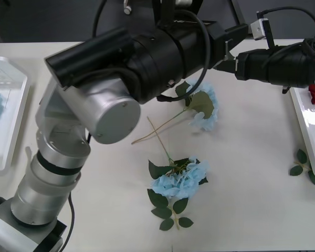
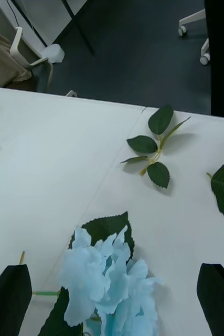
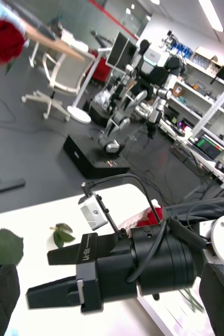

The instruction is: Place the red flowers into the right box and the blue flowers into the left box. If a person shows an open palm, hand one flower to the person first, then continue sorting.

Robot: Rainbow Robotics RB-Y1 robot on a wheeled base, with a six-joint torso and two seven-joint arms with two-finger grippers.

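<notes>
Our right pincer (image 2: 112,299) hangs released right above the farther of the blue flowers (image 2: 109,286), its stem trailing toward our left arm.

The left arm (image 1: 84,113) is built of thick cylinders: brushed silver segments near its base, ringed by thin black bands, then a glossy black section capped by a flat silver disc. Thin black cables loop around its black wrist housing. The right arm (image 1: 275,64) is matte black and tubular, with a white joint cover at its far end and a small silver camera bracket on top, fed by a black cable. The right tool (image 3: 51,286) has flat black fingers, one bearing faint white lettering.
</notes>
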